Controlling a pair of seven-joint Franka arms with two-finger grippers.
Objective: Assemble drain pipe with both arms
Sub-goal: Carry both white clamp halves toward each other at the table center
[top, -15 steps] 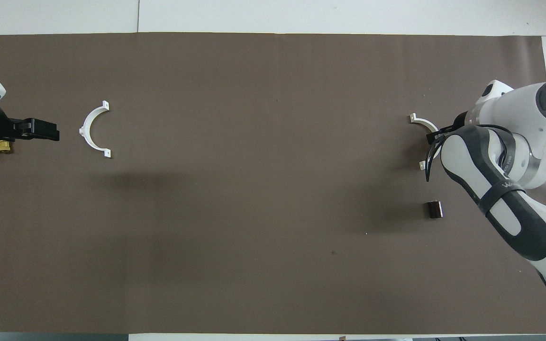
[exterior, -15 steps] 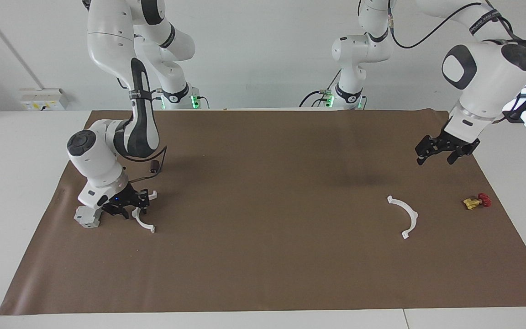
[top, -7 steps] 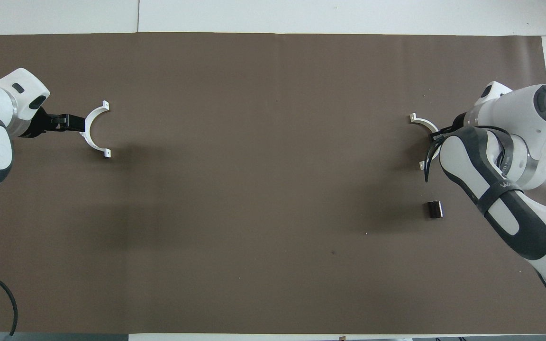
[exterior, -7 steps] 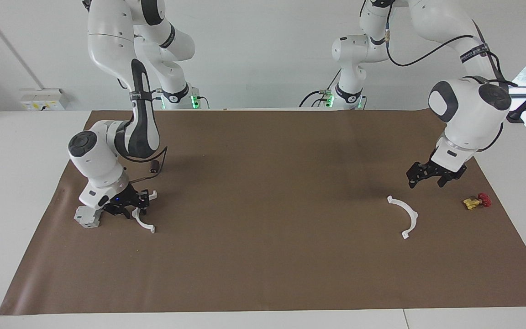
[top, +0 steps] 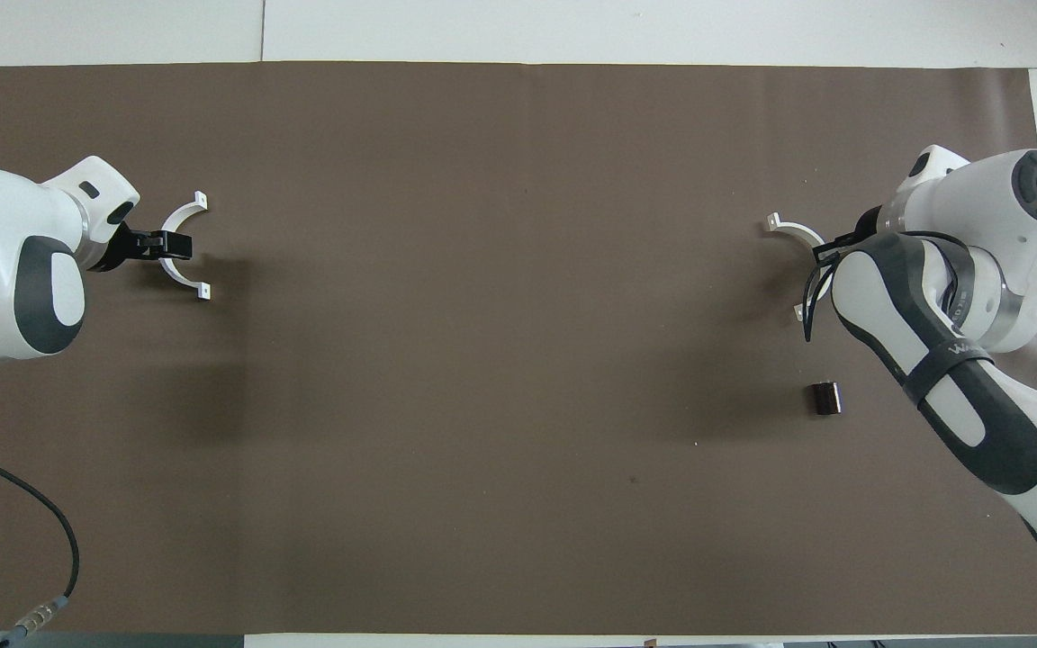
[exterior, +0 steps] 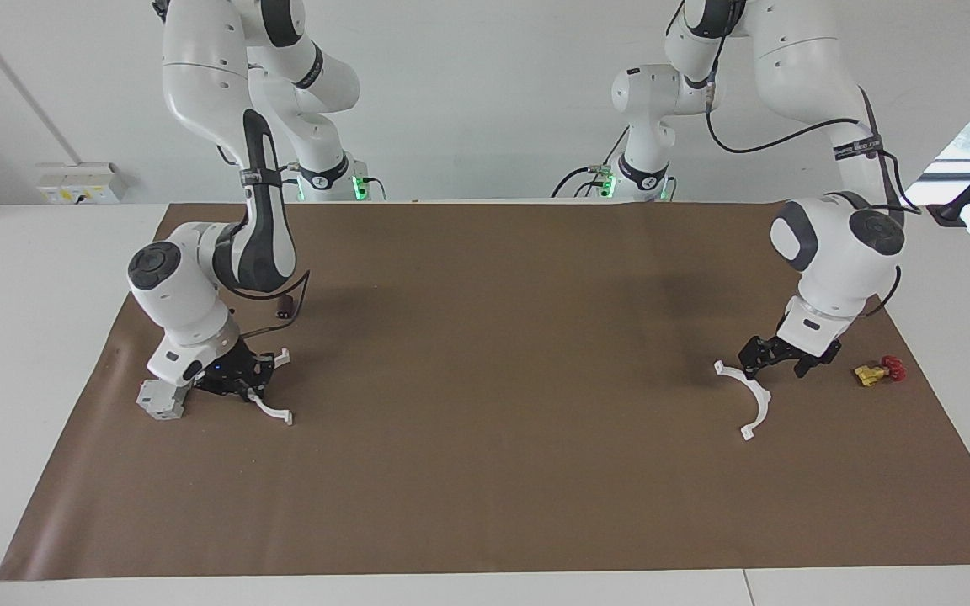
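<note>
A robotics lab: two large white jointed robot arms [exterior: 224, 168] with dark joint caps and black cables are mounted at a long white table [exterior: 39, 278] covered with a brown paper sheet [exterior: 485, 471], against a bare white wall [exterior: 485, 101] with a small socket box [exterior: 81, 183].

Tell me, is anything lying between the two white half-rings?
Nothing visible: only brown mat lies between the half-ring at the right arm's end and the half-ring at the left arm's end. The small dark block sits nearer the robots, off that path.
</note>
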